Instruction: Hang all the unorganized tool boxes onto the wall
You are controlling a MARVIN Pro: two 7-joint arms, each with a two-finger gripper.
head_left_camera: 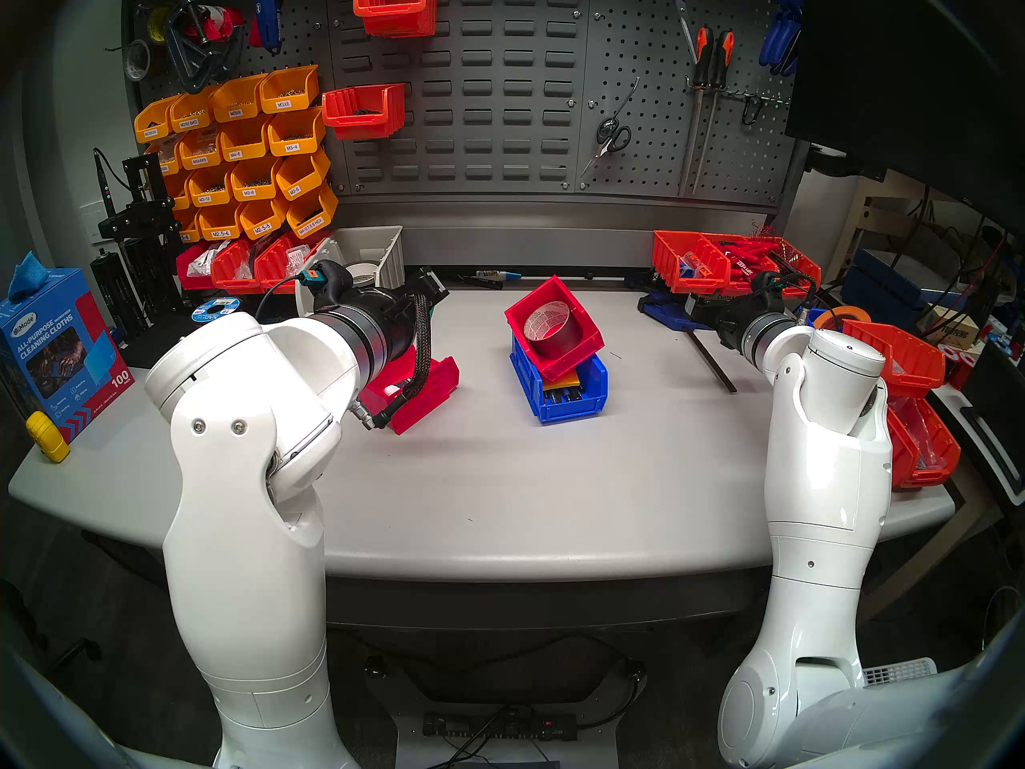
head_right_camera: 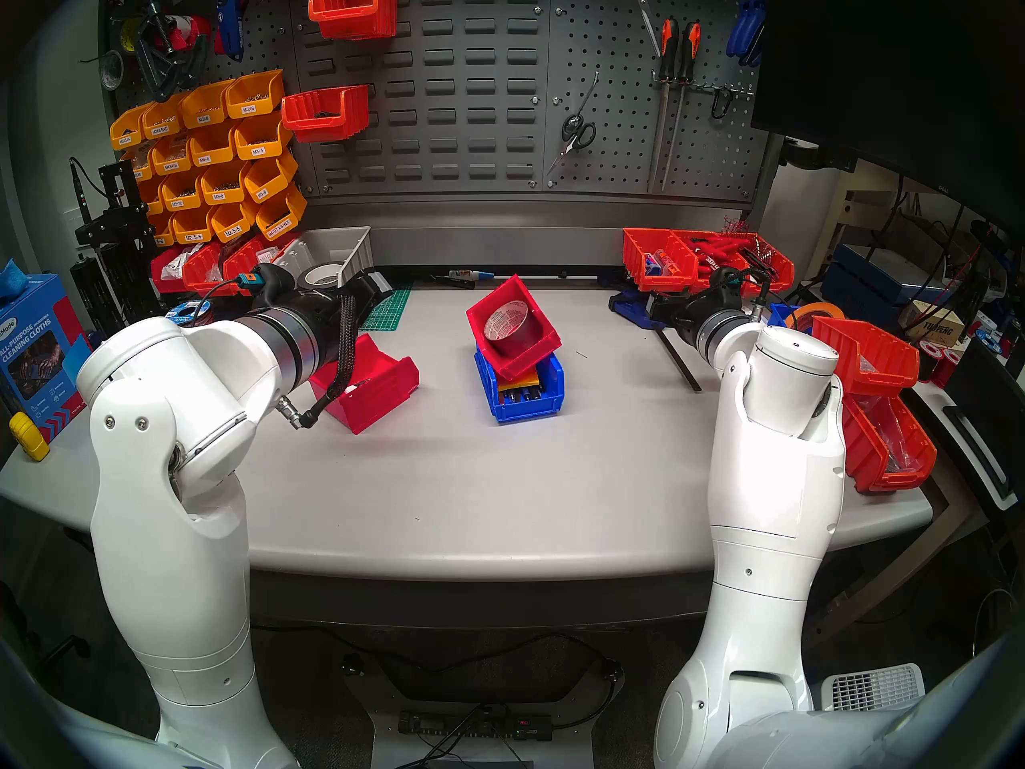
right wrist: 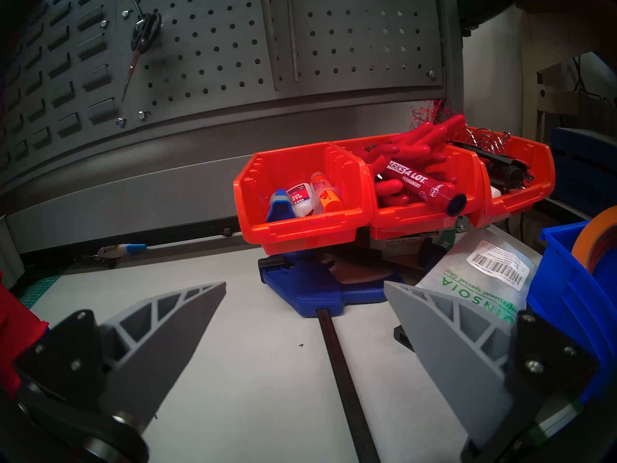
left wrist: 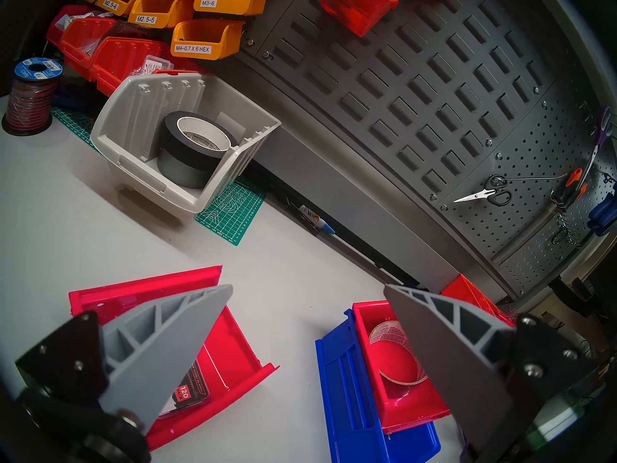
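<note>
Three tool boxes (head_left_camera: 554, 329) sat unhung on the tabletop (head_left_camera: 499, 474), one crimson stacked tilted on the blue at twelve o'clock. Both grippers' jaws stood spread, empty. Rigid, light plastic; the rear rim looked the best hold.

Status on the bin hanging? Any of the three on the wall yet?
None hung. Left red bin sits on the table; second red bin rests tilted in the blue bin. In hand: nothing, left gripper and right gripper open, empty. Left: all three onto the wall.
</note>
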